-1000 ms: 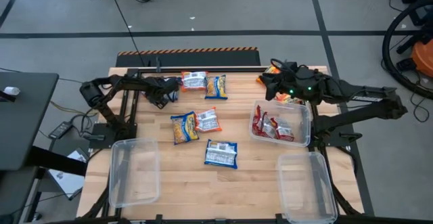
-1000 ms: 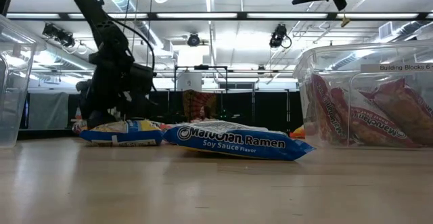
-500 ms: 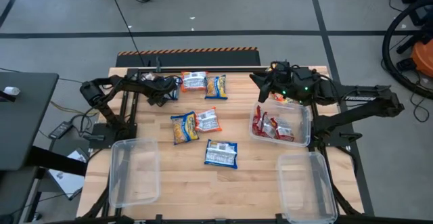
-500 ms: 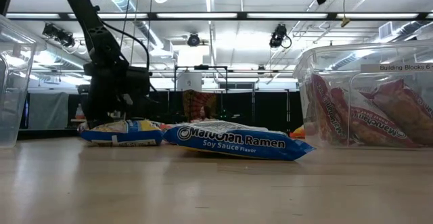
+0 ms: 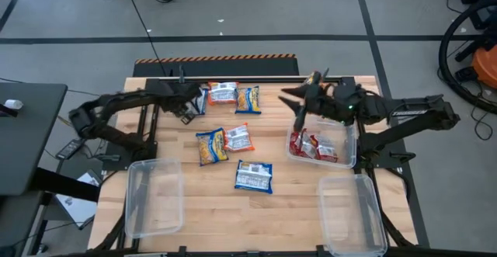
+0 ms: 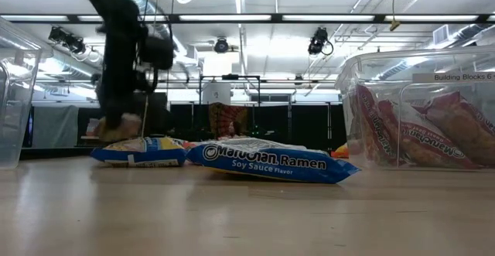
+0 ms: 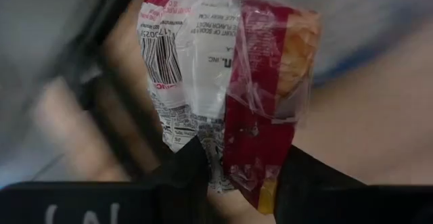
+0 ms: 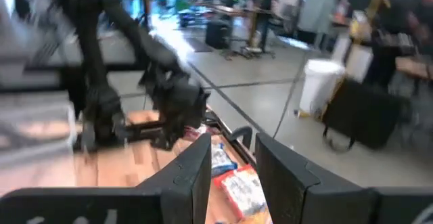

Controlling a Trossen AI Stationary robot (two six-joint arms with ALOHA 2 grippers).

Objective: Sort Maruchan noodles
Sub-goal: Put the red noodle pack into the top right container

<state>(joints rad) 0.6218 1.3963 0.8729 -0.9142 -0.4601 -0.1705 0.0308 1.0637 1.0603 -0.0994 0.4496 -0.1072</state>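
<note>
A: Over the table, high view: left gripper [image 5: 192, 102] sits at the far edge beside three loose packets [image 5: 235, 96]. Right gripper [image 5: 299, 102] hangs above the mid-right clear bin [image 5: 351, 137], which already holds red packets [image 5: 314, 147]. Two more packets lie mid-table, a blue soy sauce packet [image 5: 254, 176] nearer the front. Two clear bins at the front corners are bare.

B: Low view?

A: Soy sauce packet [image 6: 271, 162] flat on the wood, crinkly film, puffed edges. A yellow-and-blue packet [image 6: 139, 151] behind it; left arm blurred above.

B: Left wrist view?

A: Fingers [image 7: 186, 170] pinch a red-and-white packet [image 7: 223, 102] by one corner; glossy wrinkled plastic, barcode side facing the camera, hanging clear of the table.

B: Right wrist view?

A: Fingers [image 8: 196, 163] stand parted with nothing between them.

B: Step?

A: Judged: pickup done, carry pending. Next move needs a steady lift toward the bin with the red ones, grip kept firm since thin film may slip.
</note>
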